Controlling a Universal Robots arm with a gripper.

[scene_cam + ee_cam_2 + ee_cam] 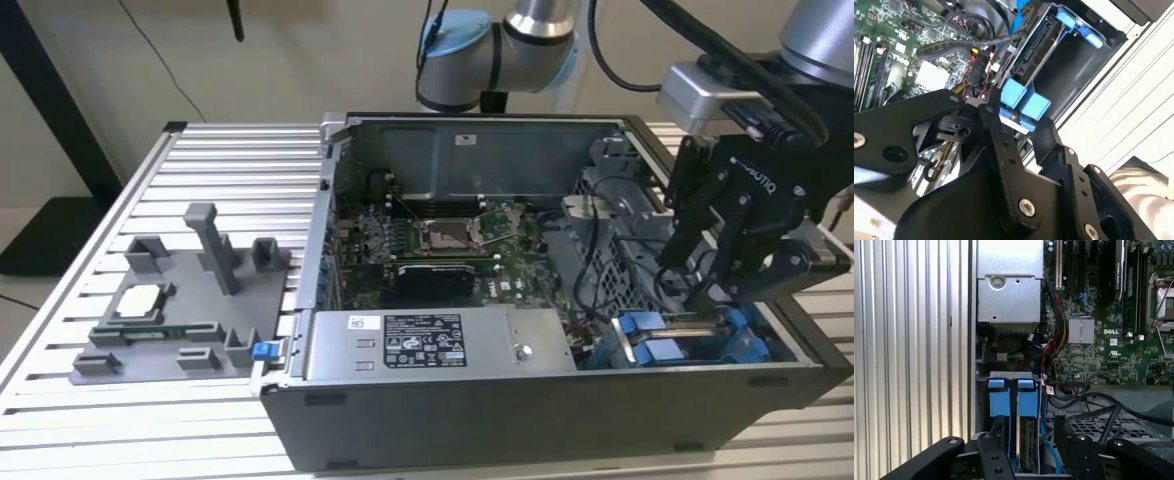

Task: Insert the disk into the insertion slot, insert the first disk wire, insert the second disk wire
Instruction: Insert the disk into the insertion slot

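Print noted, positions taken from the power-supply box [534, 345].
- On its top face: black-and-white sticker [423, 341] with dense fine print and symbols, not legible. A small white label [358, 322] sits at the sticker's corner.
- Far wall of the computer case [534, 150], opposite the box: white wall label [466, 139], illegible.
- Above the box, toward the exterior view's right: one line of white lettering [754, 178] on the black body of the gripper [714, 295].
- Motherboard [1094, 355] beside the box, first wrist view: white logo [1111, 331] next to the silver heatsink [1081, 331]. The fine white component markings around it are too small to read.
- White printed tag [1049, 390] on the wires just past the box, illegible.
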